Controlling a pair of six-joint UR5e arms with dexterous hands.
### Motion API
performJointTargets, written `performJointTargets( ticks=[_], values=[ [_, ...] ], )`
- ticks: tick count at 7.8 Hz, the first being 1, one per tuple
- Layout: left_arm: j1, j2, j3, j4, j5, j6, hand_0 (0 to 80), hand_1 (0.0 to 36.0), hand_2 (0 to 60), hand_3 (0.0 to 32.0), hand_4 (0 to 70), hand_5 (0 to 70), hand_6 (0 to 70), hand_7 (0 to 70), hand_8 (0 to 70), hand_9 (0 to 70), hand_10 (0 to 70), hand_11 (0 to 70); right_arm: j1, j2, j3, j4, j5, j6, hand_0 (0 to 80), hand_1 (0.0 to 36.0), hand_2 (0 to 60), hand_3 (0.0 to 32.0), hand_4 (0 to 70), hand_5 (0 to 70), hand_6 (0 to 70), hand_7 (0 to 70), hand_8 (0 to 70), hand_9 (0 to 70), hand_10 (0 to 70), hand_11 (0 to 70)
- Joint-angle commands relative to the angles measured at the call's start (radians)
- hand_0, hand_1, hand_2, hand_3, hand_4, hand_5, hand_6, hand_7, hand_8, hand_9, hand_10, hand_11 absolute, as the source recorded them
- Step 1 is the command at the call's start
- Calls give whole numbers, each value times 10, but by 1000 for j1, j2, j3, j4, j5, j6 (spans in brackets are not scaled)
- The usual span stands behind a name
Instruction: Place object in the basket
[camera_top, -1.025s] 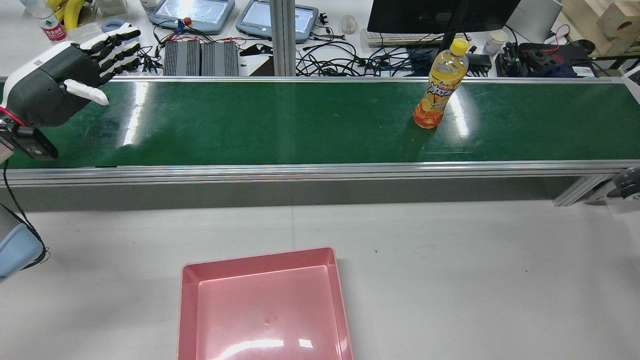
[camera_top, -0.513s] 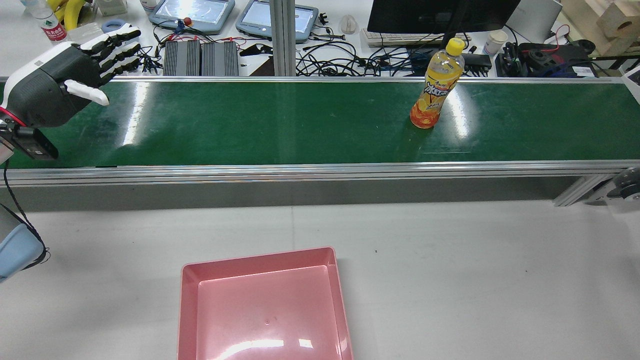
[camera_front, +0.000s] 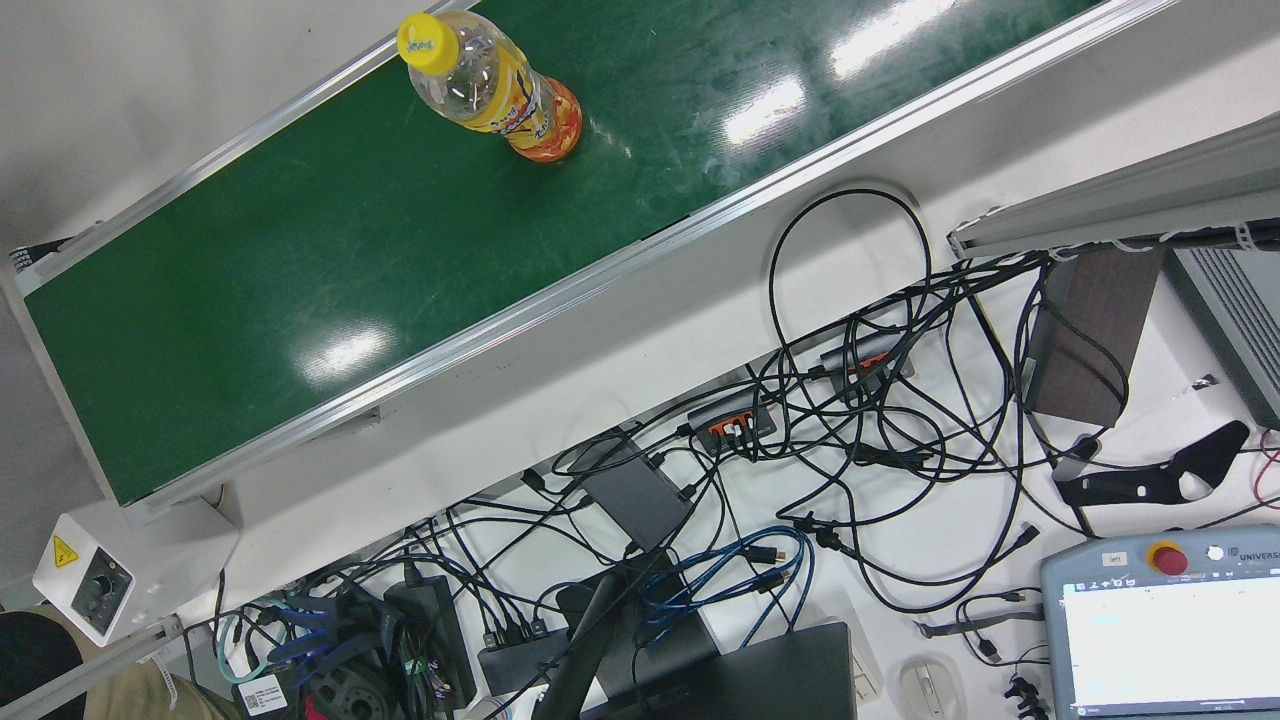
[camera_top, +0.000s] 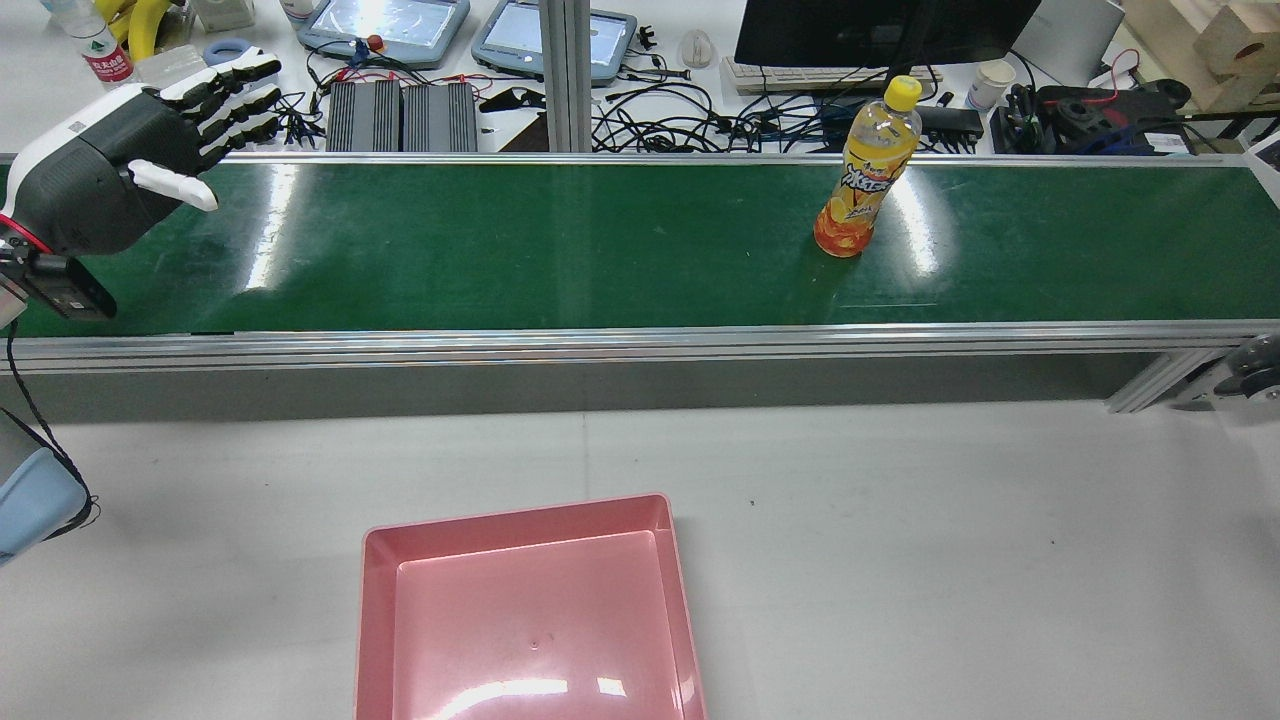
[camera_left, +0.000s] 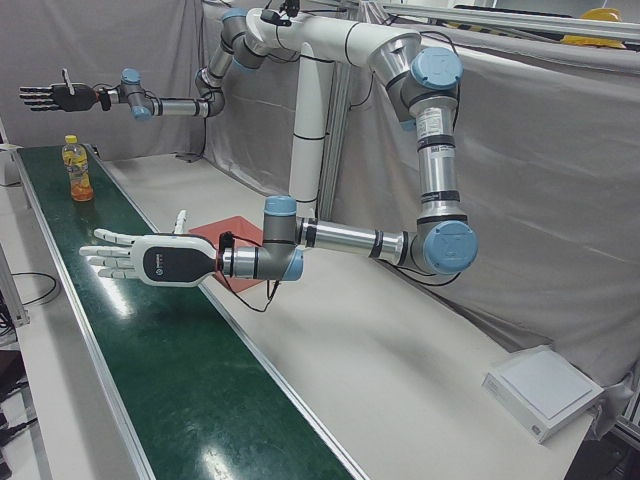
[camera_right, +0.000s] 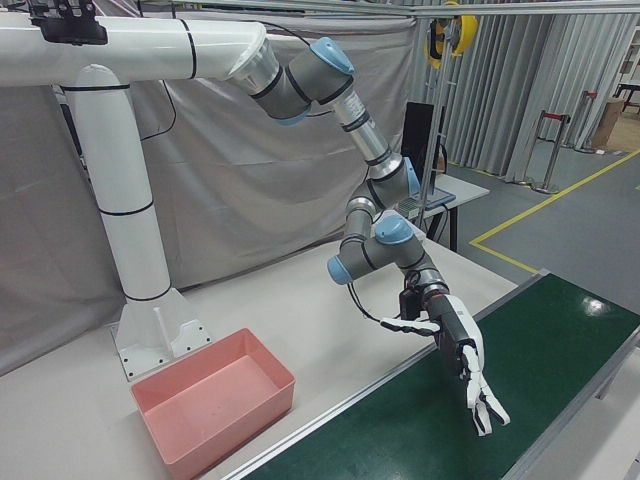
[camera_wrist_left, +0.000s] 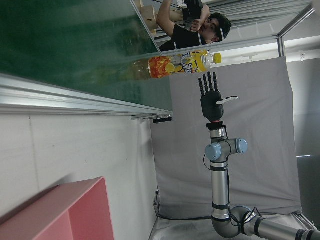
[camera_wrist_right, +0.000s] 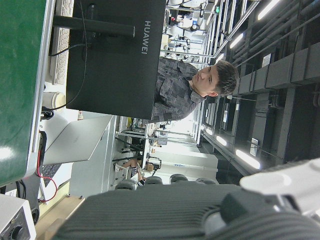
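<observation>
The bottle is standing upright on the green belt, with its long axis going straight up and down. Its yellow cap is pointing up and its orange base is resting on the belt. From the rear view it is looking a little tilted toward the far side, but from the left-front view it is standing straight. It is sitting on the right part of the belt, nearer to the far rail than to the near one, and nothing is touching it.

The left hand is hanging over the left end of the belt, well apart from the bottle. Its fingers are stretching out flat and spreading wide, the thumb is sticking out to the side, and it is holding nothing. From the left-front view this hand is floating low above the belt with the palm facing sideways, not touching the belt.

The right hand is staying in the air at the other end of the belt, higher than the bottle and not touching it. Its fingers are also reaching out straight and apart, and it is carrying nothing.

The pink basket is lying on the white table, on the robot's side of the belt, and nothing is lying inside it. It is well apart from the bottle and from both hands
</observation>
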Motion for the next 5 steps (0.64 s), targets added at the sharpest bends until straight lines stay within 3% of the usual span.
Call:
performJointTargets(
  ticks=[1, 5],
  values=[
    [2, 0, -1, 0, 0, -1, 521, 68, 0, 30, 132, 145, 2, 0, 68, 71, 58, 96, -1, -1, 0, 0, 0, 0, 0, 0, 0, 0, 0, 0, 0, 0, 0, 0, 0, 0],
    [2, 2, 0, 0, -1, 8, 514, 75, 0, 42, 126, 138, 0, 0, 60, 62, 60, 99, -1, -1, 0, 0, 0, 0, 0, 0, 0, 0, 0, 0, 0, 0, 0, 0, 0, 0]
  ],
)
